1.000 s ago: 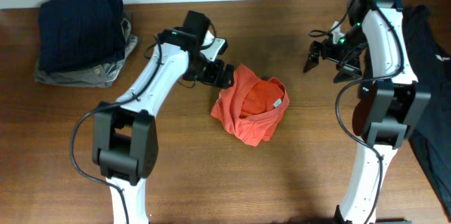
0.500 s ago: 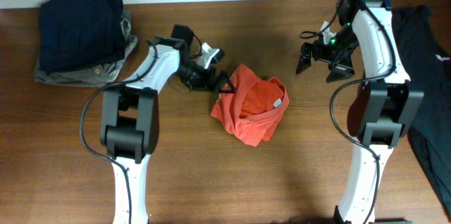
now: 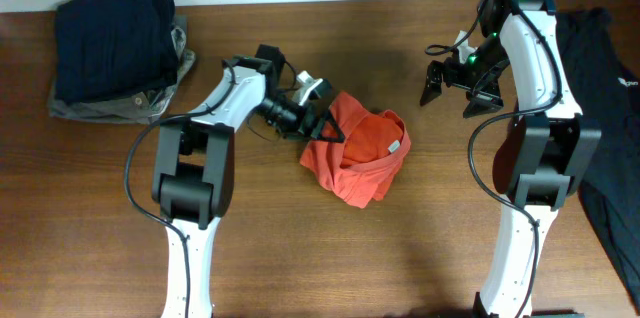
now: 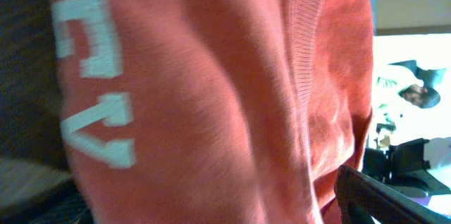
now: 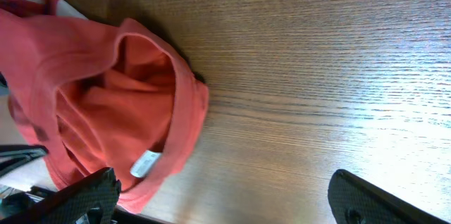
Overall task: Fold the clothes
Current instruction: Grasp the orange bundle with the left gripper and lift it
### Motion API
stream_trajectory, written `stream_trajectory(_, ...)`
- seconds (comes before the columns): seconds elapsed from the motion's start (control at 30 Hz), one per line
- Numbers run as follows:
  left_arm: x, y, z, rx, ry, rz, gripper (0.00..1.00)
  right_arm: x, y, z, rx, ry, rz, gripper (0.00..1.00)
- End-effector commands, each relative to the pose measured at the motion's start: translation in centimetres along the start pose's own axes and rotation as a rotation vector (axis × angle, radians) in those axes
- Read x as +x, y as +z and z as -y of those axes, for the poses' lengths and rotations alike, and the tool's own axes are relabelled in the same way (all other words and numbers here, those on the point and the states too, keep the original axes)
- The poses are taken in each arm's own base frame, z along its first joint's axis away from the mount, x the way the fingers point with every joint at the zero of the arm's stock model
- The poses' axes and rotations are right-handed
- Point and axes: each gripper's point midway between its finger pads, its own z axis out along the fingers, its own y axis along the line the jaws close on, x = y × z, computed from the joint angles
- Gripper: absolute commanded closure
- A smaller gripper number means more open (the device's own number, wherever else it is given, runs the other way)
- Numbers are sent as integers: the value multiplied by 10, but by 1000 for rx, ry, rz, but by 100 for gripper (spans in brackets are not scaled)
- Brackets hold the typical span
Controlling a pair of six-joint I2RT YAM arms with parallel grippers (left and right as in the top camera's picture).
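One orange-red T-shirt [image 3: 358, 156] is seen, crumpled in a heap near the middle of the wooden table [image 3: 300, 248]. One stack of folded navy and grey garments [image 3: 110, 53] lies at the far left corner, and one black garment [image 3: 610, 158] is draped at the right edge. Two arms are counted.

White lettering [image 4: 91, 76] on the cloth is shown close up only by the left wrist view. The small white neck tag [image 5: 146, 163] and the open collar are shown more plainly by the right wrist view.

The left arm is stretched low across the table towards the right. The left gripper [image 3: 325, 128] is held spread, its tips at the shirt's left edge; no grip on the cloth can be made out. The right arm is raised over the far right of the table. The right gripper [image 3: 452, 100] is turned towards the shirt, spread wide, well apart from it, with nothing held between its fingers [image 5: 77, 196].
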Motion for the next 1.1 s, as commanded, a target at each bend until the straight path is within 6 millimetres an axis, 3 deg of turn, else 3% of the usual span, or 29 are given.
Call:
stream_trajectory(0.0,20,39,-8,-3,3,-99,2,5,-14,-8,-8,-24,30,1)
stream_trajectory(0.17,21,60,6,15,51,-127,2,5,-14,-8,-8,-23,30,1)
stream_trajectory(0.2,22,64,7,16,58,-132,9,5,-14,-8,-8,-23,30,1)
stream_trajectory(0.23,22,67,8,17,63,-136,22,5,-14,-8,-8,-23,30,1)
stream_trajectory(0.33,25,75,7,19,58,-148,78,5,-13,-8,-8,-24,30,1)
stream_trajectory(0.4,26,77,6,20,56,-153,98,5,-14,-8,-8,-23,30,1)
stream_trajectory(0.57,19,75,2,13,53,-126,100,5,-14,-8,-8,-23,30,1)
stream_trajectory(0.73,-6,49,-24,-14,-57,-6,100,5,-14,-6,5,-23,30,1)
stream_trajectory(0.9,-24,-8,-77,-71,-228,150,100,6,-14,-3,24,-22,27,1)
stream_trajectory(1.07,-11,-76,-146,-215,-359,262,100,5,-14,-2,29,-23,31,1)
